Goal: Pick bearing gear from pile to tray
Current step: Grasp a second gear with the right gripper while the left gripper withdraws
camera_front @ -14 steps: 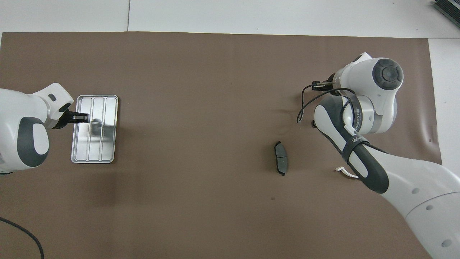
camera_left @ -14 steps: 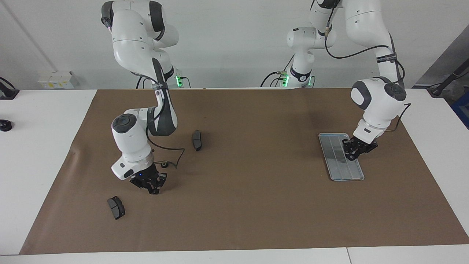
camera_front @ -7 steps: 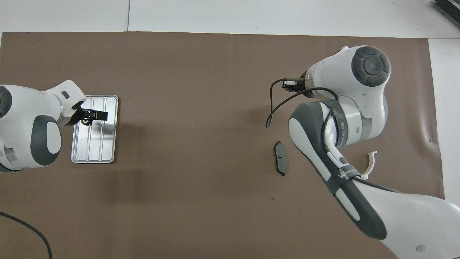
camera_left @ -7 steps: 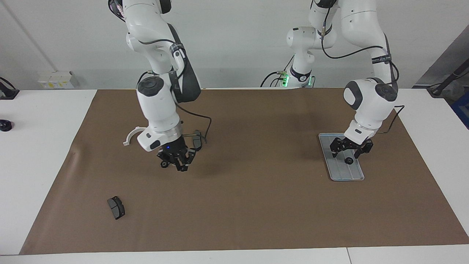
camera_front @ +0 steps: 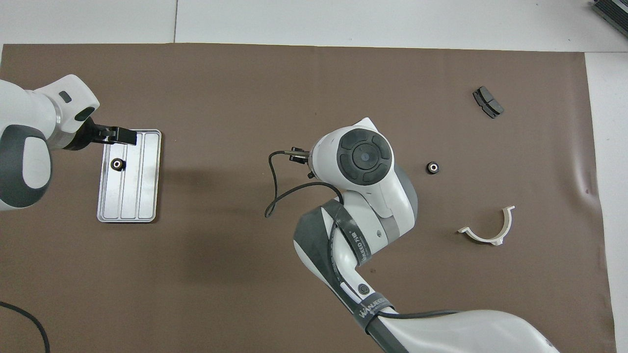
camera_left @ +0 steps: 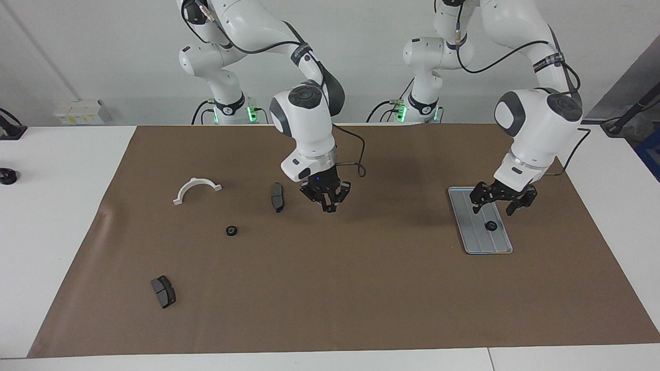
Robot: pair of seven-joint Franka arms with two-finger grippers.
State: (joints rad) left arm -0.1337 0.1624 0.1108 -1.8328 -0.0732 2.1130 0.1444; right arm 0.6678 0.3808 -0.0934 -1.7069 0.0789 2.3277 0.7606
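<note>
Facing view: one bearing gear [camera_left: 490, 225] lay in the tray [camera_left: 469, 242], so at least one transfer appeared done. A second gear [camera_left: 231, 231] remained on the mat [camera_left: 330, 288] toward the right arm's end, near the white bracket [camera_left: 196, 188] and two brake pads [camera_left: 277, 197] [camera_left: 163, 291]; by this reading it was left to move. The left gripper [camera_left: 502, 202] hung over the tray's nearer end with its jaws spread wide and empty; the delivered gear sat just below them, apart from both fingers. The right gripper [camera_left: 328, 198] hovered over the mat's middle, beside one pad, its fingertips a little apart and most likely holding something; the remaining gear lay well apart from it. Overhead view: the tray's gear [camera_front: 117, 164] rested in the outermost channel.
</note>
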